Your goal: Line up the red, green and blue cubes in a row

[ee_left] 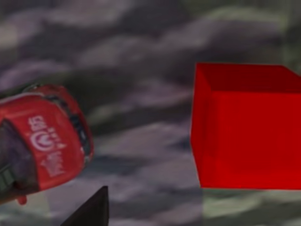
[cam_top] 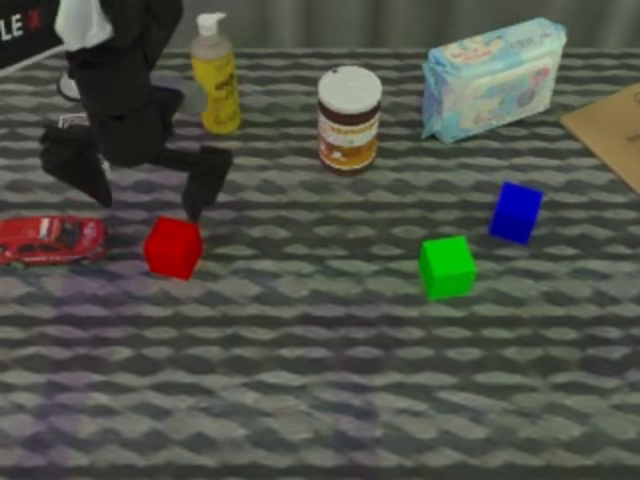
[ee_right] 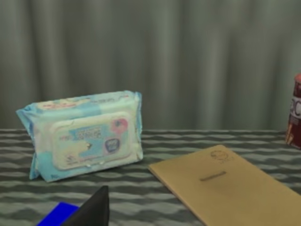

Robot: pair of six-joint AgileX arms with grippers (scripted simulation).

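the table (cam_top: 320, 380) carried a grey woven-pattern cloth. the left arm (cam_top: 120, 80) reached in over its far left part, and the left gripper (cam_top: 152, 198) hung just behind the red cube (cam_top: 173, 247), fingers spread wide and holding nothing; one fingertip (cam_top: 200, 200) sat right at the cube's back edge, the other nearer the toy car (cam_top: 50, 239). the right gripper was out of the top view; its wrist view showed only one dark fingertip (ee_right: 91, 211), so i cannot tell its state. a wipes pack (cam_top: 493, 75) lay far right, a brown board (cam_top: 612, 130) at the right edge, a jar (cam_top: 349, 119) far centre, a yellow bottle (cam_top: 215, 78) beside the arm. the green cube (cam_top: 446, 266) sat right of centre, the blue cube (cam_top: 516, 212) just beyond it, both well apart from the red.
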